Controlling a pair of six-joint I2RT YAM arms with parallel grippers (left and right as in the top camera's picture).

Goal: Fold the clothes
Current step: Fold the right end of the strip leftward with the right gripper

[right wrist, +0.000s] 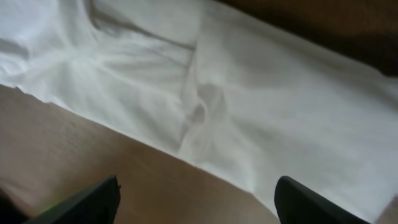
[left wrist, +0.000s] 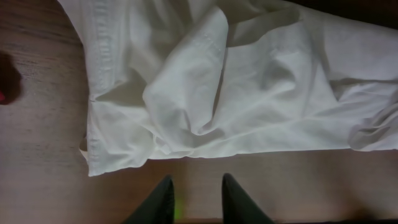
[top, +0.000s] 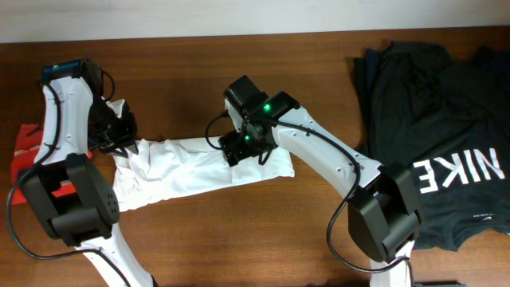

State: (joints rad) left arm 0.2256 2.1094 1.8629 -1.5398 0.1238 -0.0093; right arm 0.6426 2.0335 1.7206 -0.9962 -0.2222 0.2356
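1. The T-shirt [top: 187, 171] lies bunched in a long strip on the table [top: 199, 88], left of centre.
2. The left gripper [left wrist: 196, 182] hangs over bare table beside the T-shirt's edge, jaws slightly apart and empty.
3. The right gripper [right wrist: 198, 186] is spread wide above the T-shirt, grasping nothing.
4. A black shirt [top: 430, 96] lies far right.

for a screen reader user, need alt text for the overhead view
A crumpled white T-shirt lies in a band on a wooden table, the left gripper at its left end, the right gripper over its right half. A black NIKE shirt lies far right, a red garment far left.
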